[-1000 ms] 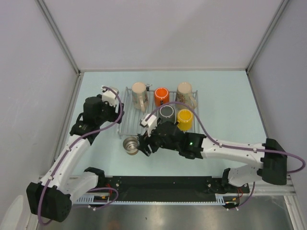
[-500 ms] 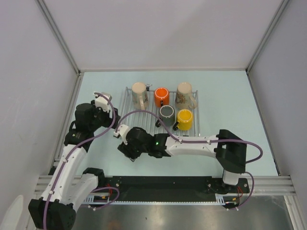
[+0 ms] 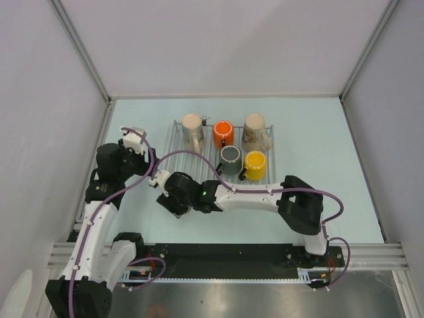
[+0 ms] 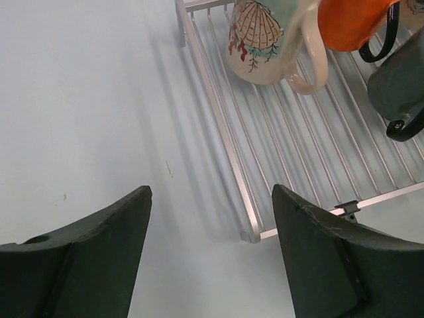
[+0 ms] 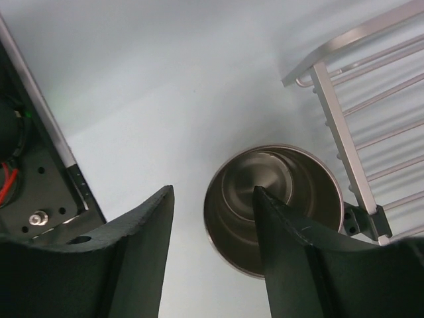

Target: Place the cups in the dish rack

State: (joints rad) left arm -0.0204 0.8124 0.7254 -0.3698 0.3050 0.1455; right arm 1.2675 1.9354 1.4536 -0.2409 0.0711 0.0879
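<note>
The dish rack (image 3: 177, 149) holds two beige mugs (image 3: 192, 128) (image 3: 255, 130), an orange mug (image 3: 223, 132), a dark grey mug (image 3: 230, 156) and a yellow mug (image 3: 256, 163). The steel cup (image 5: 278, 205) stands upright on the table by the rack's near left corner; my right arm hides it in the top view. My right gripper (image 5: 212, 192) (image 3: 175, 204) is open and straddles the cup's wall, with one finger above its inside and one outside. My left gripper (image 4: 212, 192) (image 3: 140, 154) is open and empty over the table left of the rack (image 4: 298, 146).
The left wrist view shows the shell-printed beige mug (image 4: 265, 40), the orange mug (image 4: 351, 23) and the dark grey mug (image 4: 401, 79). The black base rail (image 5: 40, 165) lies in front of the steel cup. Grey walls enclose the table.
My right gripper has swung left and come down over the steel cup, which it now covers from above. My left gripper has drawn back left, away from the rack.
</note>
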